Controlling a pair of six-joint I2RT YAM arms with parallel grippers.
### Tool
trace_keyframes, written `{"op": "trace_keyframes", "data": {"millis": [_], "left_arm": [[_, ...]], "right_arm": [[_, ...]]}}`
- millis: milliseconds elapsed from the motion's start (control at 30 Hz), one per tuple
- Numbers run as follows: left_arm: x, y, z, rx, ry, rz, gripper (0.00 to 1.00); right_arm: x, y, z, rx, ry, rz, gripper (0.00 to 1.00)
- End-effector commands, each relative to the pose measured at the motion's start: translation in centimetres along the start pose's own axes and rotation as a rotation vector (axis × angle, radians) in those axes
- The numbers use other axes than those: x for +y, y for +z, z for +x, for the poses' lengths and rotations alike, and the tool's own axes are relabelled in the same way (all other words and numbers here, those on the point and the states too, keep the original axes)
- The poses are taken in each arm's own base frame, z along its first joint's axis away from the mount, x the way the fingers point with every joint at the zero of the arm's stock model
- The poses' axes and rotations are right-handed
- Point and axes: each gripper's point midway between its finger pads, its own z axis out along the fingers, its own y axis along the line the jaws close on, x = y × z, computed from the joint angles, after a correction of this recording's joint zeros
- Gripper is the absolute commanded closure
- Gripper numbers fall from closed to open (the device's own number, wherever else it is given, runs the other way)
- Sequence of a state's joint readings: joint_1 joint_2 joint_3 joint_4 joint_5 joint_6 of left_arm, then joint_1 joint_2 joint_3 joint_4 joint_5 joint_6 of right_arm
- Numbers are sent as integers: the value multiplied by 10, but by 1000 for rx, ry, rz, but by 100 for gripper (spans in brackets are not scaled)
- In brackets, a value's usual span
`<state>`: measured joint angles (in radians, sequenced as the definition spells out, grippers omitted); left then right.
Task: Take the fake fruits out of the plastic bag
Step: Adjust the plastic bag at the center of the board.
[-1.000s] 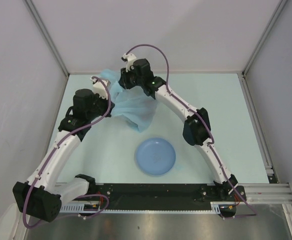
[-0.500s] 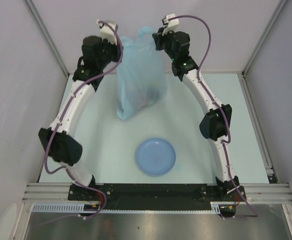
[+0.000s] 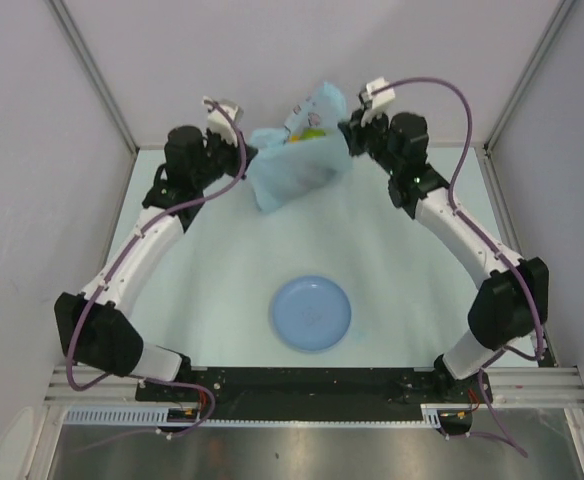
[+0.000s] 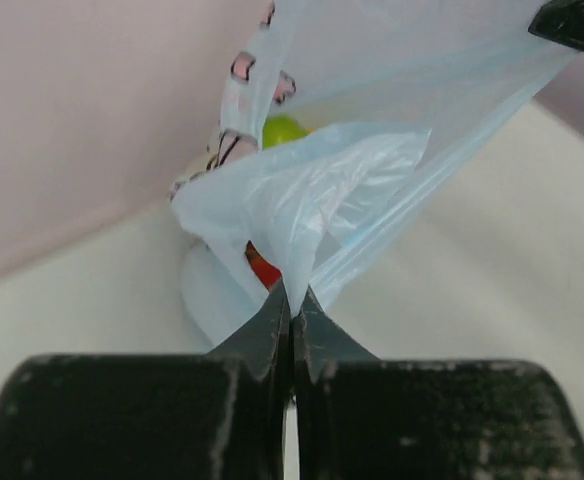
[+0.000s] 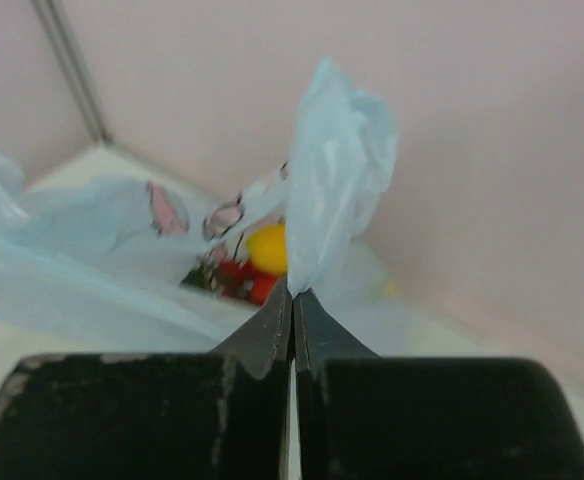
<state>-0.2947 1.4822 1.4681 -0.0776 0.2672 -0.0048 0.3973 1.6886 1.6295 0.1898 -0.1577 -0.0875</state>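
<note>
The bag [image 3: 294,172], fruits [image 5: 265,252] inside, is clamped at 9 o'clock by the left gripper [image 4: 292,303], at 3 by the right gripper [image 5: 292,297].

**Clearance: bag held aloft, mid-bench passable**

The bag [image 3: 297,170] is strung between the left claw [image 3: 246,160] and the right claw [image 3: 350,137], each pinched tight on its film. It hangs in the air short of the back wall [image 3: 302,60], leaving a gap behind it. The fruits [image 5: 262,262] lie inside, partly screened by folds of film. The left arm [image 3: 142,250] and right arm [image 3: 462,225] flank the bench [image 3: 212,280]. Between them the surface is open except for the plate [image 3: 312,313], front centre, well apart from the bag.
</note>
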Motion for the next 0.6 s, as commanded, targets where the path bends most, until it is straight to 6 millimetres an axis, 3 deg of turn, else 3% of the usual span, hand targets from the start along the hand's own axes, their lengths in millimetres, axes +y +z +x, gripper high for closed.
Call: {"op": "trace_keyframes", "data": {"millis": [0, 33, 100, 133, 167, 233, 267, 333, 467, 500, 567], "left_arm": [[6, -45, 78, 138, 31, -45, 95], [-3, -51, 95, 181, 10, -8, 93], [-17, -59, 122, 248, -24, 40, 82], [-25, -66, 128, 279, -45, 63, 76], [-27, -69, 132, 294, -61, 63, 58], [-33, -74, 126, 295, -101, 63, 42], [-33, -74, 120, 283, -105, 53, 29], [-35, -76, 103, 248, -102, 54, 23], [-38, -76, 68, 170, -76, 62, 19], [-44, -76, 54, 144, -59, 92, 19], [-50, -71, 48, 133, -30, 112, 18]], "right_arm": [[-4, -68, 124, 335, 90, 113, 100], [4, -88, 156, 453, 169, 123, 93], [13, -107, 169, 507, 230, 113, 86], [20, -116, 181, 542, 246, 99, 73], [25, -119, 172, 528, 239, 74, 66], [34, -118, 158, 495, 200, 40, 49], [34, -118, 151, 474, 184, 36, 45], [35, -117, 132, 425, 156, 31, 34], [30, -114, 102, 358, 122, 69, 29], [27, -113, 99, 350, 125, 87, 29], [15, -111, 100, 360, 129, 161, 27]]}}
